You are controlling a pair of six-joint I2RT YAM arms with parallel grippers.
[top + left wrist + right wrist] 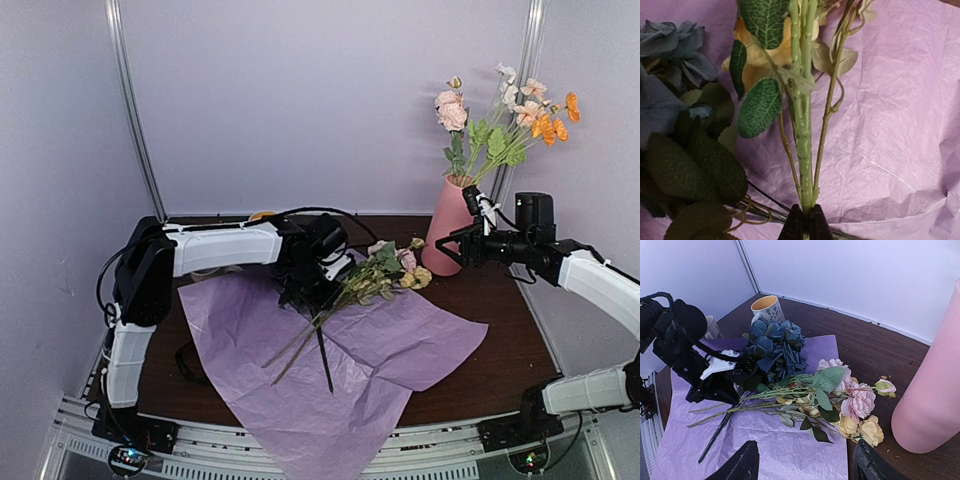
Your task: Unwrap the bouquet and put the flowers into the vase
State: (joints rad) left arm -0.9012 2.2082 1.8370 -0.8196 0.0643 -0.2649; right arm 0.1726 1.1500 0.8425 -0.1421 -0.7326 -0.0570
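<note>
With the left gripper (804,222) pinched shut low on the stems (804,145) of the flowers (385,268) lying on the paper (400,340), it should lift and turn upright to hand over to the right gripper (805,465), which hangs open, empty, beside the vase.

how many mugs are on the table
1 for certain: a patterned mug with a yellow inside, standing just behind the blue flowers. A pale cup-like shape further left may be a second, but it is mostly hidden.
</note>
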